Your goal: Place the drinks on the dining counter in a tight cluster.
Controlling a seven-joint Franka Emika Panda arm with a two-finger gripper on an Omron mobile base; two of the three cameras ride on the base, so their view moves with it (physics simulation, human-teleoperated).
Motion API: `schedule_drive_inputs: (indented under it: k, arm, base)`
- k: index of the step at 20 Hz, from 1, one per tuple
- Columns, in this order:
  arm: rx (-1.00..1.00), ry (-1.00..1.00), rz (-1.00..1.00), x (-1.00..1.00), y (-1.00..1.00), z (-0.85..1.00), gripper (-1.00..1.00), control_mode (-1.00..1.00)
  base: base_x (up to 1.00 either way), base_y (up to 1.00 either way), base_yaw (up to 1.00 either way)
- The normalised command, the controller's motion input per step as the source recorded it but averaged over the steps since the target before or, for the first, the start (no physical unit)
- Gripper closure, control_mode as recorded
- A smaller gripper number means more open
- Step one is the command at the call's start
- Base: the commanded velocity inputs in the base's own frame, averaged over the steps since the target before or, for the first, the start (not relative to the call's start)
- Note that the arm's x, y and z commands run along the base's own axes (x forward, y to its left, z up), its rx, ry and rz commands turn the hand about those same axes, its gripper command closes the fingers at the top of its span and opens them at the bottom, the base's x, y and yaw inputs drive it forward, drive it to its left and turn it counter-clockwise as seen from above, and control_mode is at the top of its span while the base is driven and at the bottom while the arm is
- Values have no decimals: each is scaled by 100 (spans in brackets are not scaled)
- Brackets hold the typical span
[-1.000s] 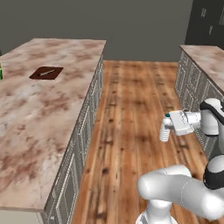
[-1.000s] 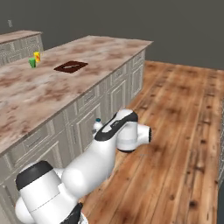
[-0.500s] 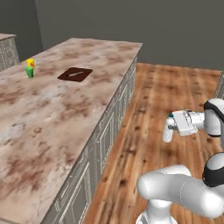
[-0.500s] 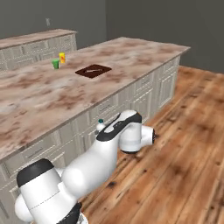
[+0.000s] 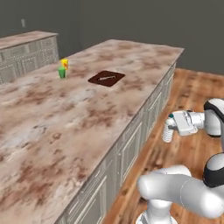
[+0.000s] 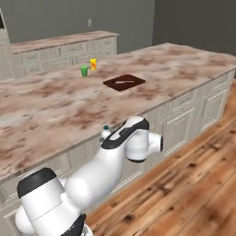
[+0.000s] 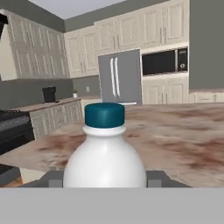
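Hand view: claw (image 7: 104, 181) grips seemingly unlabelled bottle (image 7: 105, 151).

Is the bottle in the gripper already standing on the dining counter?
No: the bottle hangs in the gripper off the dining counter edge, above the wooden floor.

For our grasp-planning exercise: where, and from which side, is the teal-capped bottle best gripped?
Grip the bottle around its wide round body, level from the side, as the gripper does: it is upright and its cap is small.
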Motion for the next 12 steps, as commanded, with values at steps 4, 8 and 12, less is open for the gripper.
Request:
schedule_drive_inputs:
  k: [4, 8, 12]
  arm:
    - [0, 0, 0, 0, 0, 0, 100, 100]
    - [0, 0, 0, 0, 0, 0, 100, 100]
    - [0, 0, 0, 0, 0, 0, 100, 100]
  base:
    - [69, 1, 49]
    - [62, 0, 56]
    - [49, 0, 67]
